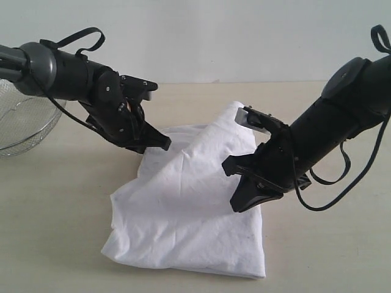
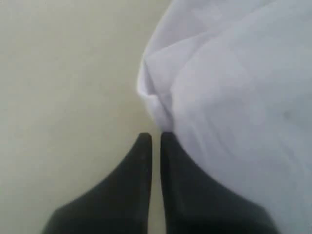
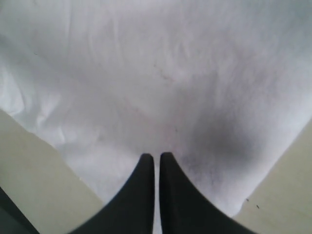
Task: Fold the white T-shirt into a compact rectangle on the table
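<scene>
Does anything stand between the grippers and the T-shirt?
Nothing visible does. The left gripper is at the edge of the T-shirt, the right gripper is over it, and the basket stands aside.

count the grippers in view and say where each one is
2. The left gripper is at the far left corner of the white T-shirt; the right gripper is over its right side. Both are shut.

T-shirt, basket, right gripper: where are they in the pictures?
white T-shirt (image 1: 189,213), exterior view, middle of the cloth.
basket (image 1: 27,119), exterior view, its wire mesh wall.
right gripper (image 3: 157,157), right wrist view, between its shut fingertips.
</scene>
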You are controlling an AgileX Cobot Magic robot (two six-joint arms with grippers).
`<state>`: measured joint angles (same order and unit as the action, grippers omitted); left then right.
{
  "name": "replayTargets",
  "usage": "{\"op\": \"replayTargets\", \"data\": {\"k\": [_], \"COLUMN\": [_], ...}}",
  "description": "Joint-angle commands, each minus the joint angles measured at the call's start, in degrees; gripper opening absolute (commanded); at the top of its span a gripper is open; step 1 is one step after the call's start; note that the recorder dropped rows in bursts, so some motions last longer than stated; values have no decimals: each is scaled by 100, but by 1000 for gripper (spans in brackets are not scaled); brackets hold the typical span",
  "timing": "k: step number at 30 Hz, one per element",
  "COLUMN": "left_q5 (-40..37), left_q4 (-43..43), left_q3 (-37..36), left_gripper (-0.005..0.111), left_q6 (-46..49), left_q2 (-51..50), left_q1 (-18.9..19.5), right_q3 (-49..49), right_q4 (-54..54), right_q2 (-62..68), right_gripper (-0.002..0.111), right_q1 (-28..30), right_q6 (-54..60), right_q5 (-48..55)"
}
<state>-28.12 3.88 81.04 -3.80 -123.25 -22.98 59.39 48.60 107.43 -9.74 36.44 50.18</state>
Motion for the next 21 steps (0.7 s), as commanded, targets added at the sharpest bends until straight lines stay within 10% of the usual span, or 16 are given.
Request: {"op": "replayTargets", "data": {"k": [1, 14, 21], "left_q5": [-32, -394, -483], "left_q4": [19, -885, -2402], "left_q3": [30, 30, 30], "left_gripper": [4, 5, 45], "left_q6": [33, 468, 1600], "left_q2": [-7, 481, 481], "left_q1": [129, 226, 391], "right_q3": [-6, -6, -6], "right_q4": [14, 14, 14], "right_q2": [4, 4, 4], "right_gripper": [0, 0, 0], "right_q1": [-12, -12, -12], "right_q6": [-2, 3, 3], "right_q5": [-35, -145, -119]}}
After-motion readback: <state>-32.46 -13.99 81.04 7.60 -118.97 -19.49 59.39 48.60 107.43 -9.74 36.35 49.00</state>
